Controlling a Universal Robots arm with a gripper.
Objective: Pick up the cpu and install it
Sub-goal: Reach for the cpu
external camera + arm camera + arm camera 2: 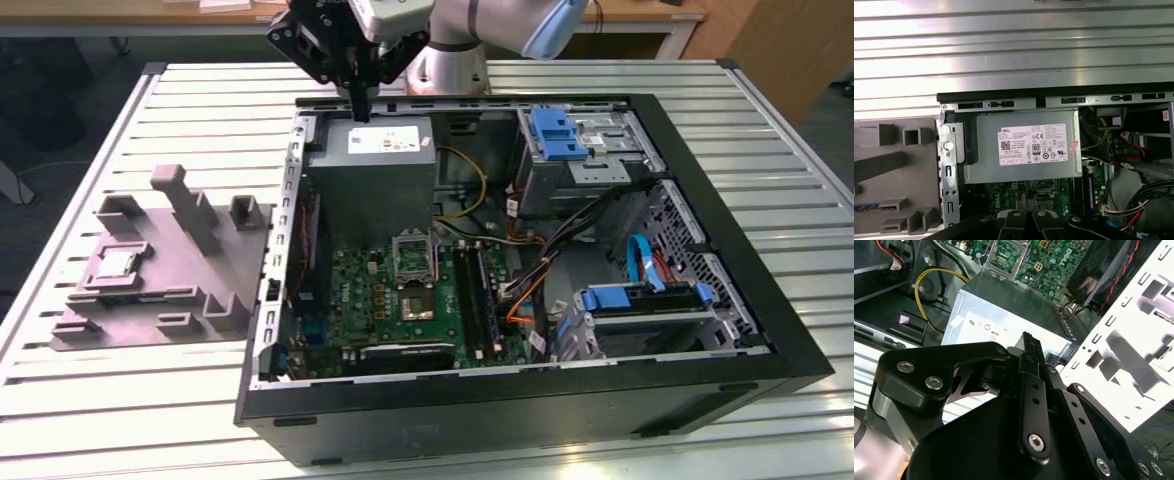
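Outside, cpu (pixel 118 263) in grey tray (pixel 187 302).

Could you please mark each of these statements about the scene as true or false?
1. The hand hangs above the grey power supply box. True.
2. The hand is holding the cpu. False: the cpu lies in the grey moulded tray, apart from the hand.
3. The computer case is closed up. False: its side is open, and the green motherboard shows inside.
4. The tray sits outside the case on the slatted table, on the exterior view's left. True.
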